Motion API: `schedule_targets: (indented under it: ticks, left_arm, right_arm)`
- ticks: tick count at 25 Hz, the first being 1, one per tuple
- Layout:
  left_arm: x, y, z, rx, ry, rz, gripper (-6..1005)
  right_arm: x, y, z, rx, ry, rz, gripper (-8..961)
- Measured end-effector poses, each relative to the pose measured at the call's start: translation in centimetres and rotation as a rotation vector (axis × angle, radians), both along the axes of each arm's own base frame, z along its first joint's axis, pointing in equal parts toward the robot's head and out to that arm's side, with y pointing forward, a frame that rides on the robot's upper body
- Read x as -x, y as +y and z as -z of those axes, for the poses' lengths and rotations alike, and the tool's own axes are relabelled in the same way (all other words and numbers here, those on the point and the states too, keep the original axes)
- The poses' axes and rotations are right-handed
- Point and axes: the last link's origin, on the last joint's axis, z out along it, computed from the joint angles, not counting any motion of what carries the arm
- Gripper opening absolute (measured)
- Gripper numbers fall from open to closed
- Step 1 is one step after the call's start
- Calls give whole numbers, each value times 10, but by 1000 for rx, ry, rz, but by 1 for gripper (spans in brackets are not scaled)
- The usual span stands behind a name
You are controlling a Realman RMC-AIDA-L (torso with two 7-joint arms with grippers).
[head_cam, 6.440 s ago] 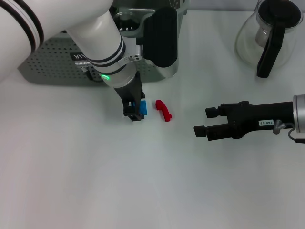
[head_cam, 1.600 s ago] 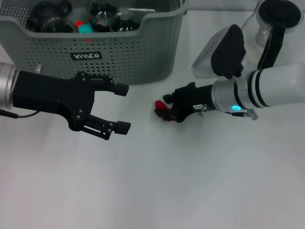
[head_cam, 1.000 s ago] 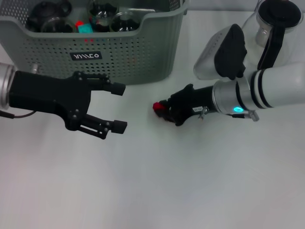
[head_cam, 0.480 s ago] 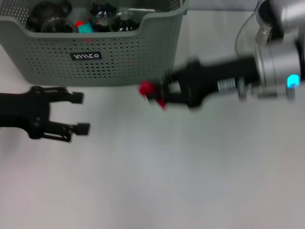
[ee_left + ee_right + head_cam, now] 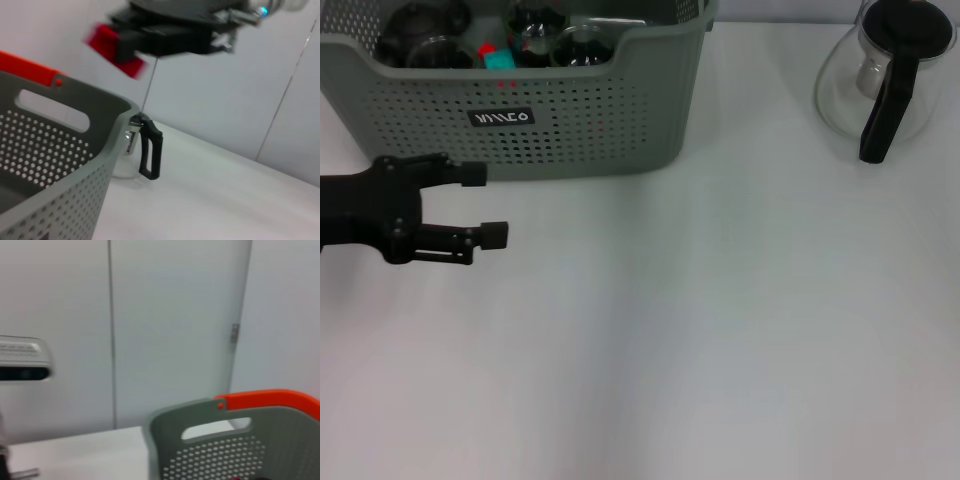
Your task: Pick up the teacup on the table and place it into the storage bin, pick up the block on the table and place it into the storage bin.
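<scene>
The storage bin (image 5: 570, 120), a grey-green perforated basket with a black label, stands at the back left of the white table. Dark cups (image 5: 420, 25) and a teal block (image 5: 500, 58) lie inside it. My left gripper (image 5: 480, 205) is open and empty, well above the table in front of the bin's left part. My right arm is out of the head view. In the left wrist view my right gripper (image 5: 127, 47) is shut on the red block (image 5: 107, 42), held high above the bin's rim (image 5: 75, 97). The right wrist view shows the bin's handle cut-out (image 5: 215, 430).
A clear glass pitcher (image 5: 880, 80) with a black handle stands at the back right; it also shows in the left wrist view (image 5: 147, 150). An orange edge (image 5: 270, 397) runs behind the bin's rim.
My right gripper closed on the red block, lifted it off the table towards the bin and left the head view. My left arm drew back to the left.
</scene>
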Motion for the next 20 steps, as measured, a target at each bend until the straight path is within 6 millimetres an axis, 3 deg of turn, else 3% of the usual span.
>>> schedule_targets:
  ticks: [5, 13, 18, 20]
  left_arm:
    - [-5, 5, 4, 5, -1, 10, 941]
    - [-9, 9, 5, 5, -15, 14, 941]
    - [-14, 12, -1, -21, -46, 38, 942]
    - [-16, 12, -4, -21, -54, 52, 942]
  right_arm:
    - [7, 12, 11, -59, -62, 25, 195]
    - [-1, 15, 1, -88, -67, 44, 435]
    - [-9, -15, -26, -20, -50, -67, 549]
    - [-33, -44, -40, 60, -69, -102, 594]
